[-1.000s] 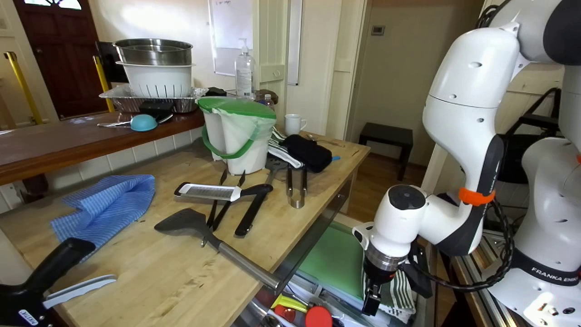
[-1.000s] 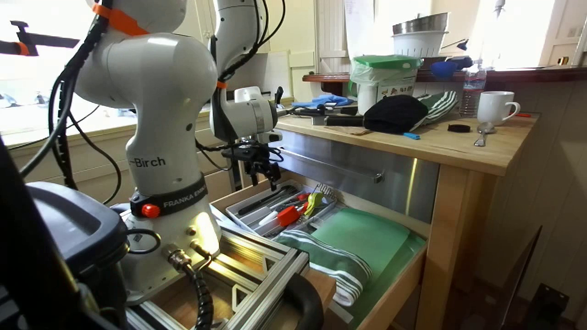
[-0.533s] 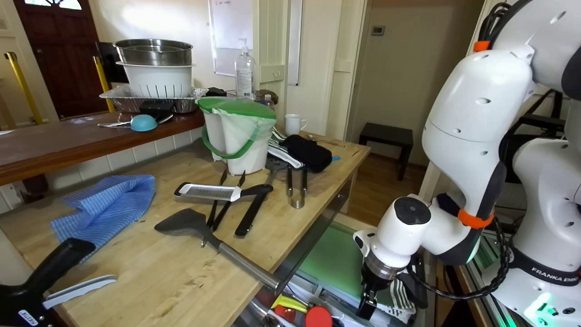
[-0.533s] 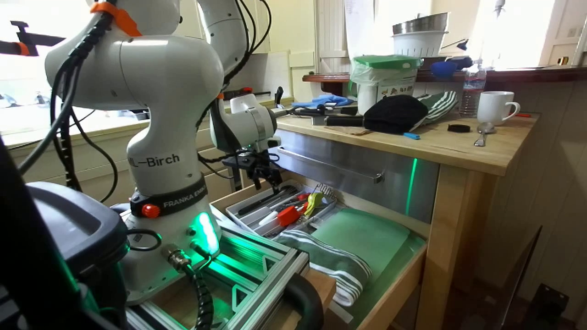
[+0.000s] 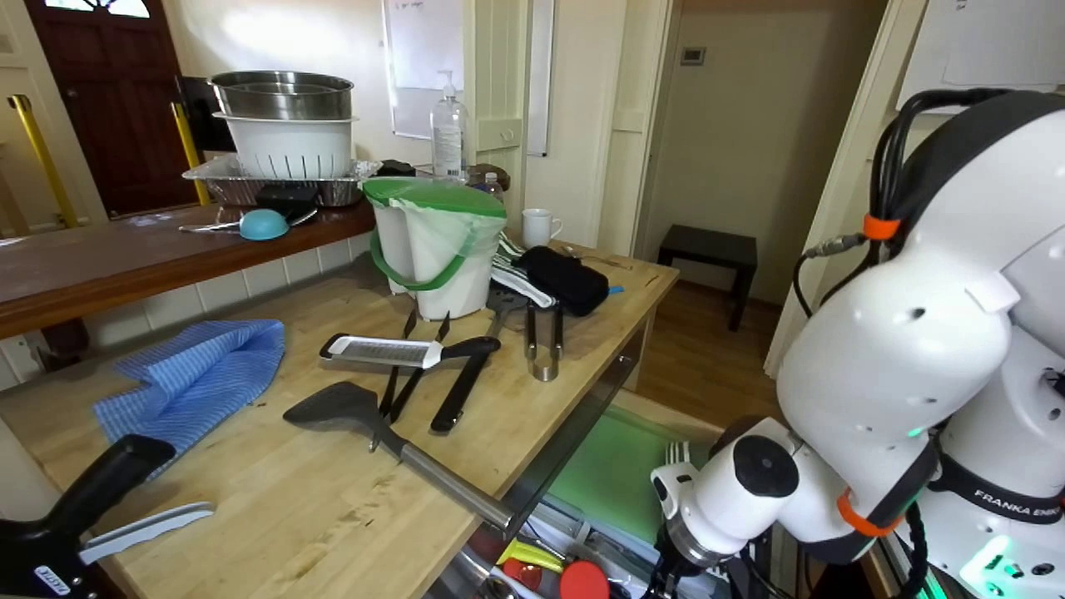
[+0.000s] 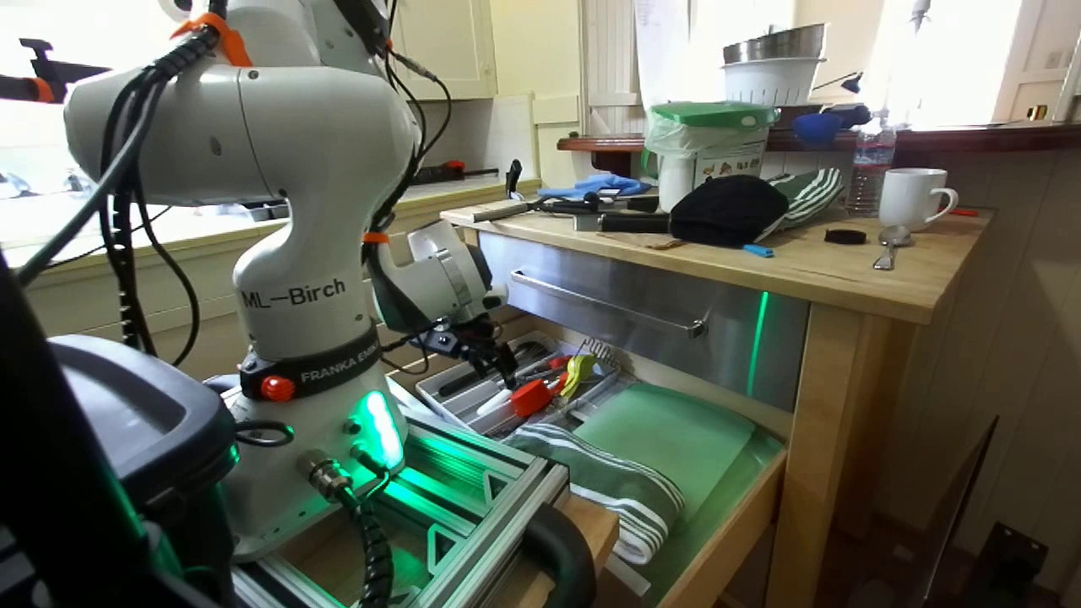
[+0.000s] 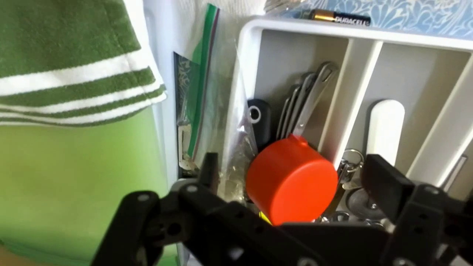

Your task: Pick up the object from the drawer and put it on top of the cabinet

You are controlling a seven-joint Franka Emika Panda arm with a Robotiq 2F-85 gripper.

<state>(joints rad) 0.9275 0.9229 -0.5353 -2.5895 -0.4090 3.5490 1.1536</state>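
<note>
Lower than half a second ago, the white arm [image 5: 894, 341] has folded down and brought its gripper [image 7: 295, 175] closer over the pulled-out drawer [image 6: 741, 523]. Above that drawer runs the cabinet worktop [image 5: 274, 516], pale planks cluttered with a crumpled blue cloth [image 5: 208, 366], a long-handled spatula [image 5: 445, 482], a black-handled grater [image 5: 383, 351] and a white bin [image 5: 441, 254] under a green lid. Past it, a darker varnished counter [image 5: 108, 262] carries a crinkled foil tray [image 5: 225, 191], with a slotted white colander [image 5: 291, 148] and a shiny steel bowl [image 5: 308, 101] stacked upon it. At the back stands a dark panelled door [image 5: 108, 108]; across the room, a low black table [image 5: 707, 248] rests on a wooden floor [image 5: 707, 370].

Inside the drawer I see a smooth green liner [image 6: 667, 426], a soft green towel [image 7: 66, 33] banded with white stripes, a clear zip bag [image 7: 199, 99] with a green seal, and a pale plastic utensil tray [image 7: 295, 27] split by straight dividers. A Duracell battery [image 7: 340, 17] lies just outside its rim.

Over that tray, beside thin metal handles [image 7: 316, 96], sits the red cup [image 7: 292, 181]: bright, smooth, a short cylinder, tilted, its flat round end facing the wrist camera. The fingers [image 7: 386, 184] are spread wide, one showing on each side of it; whether either touches it, I cannot tell.
</note>
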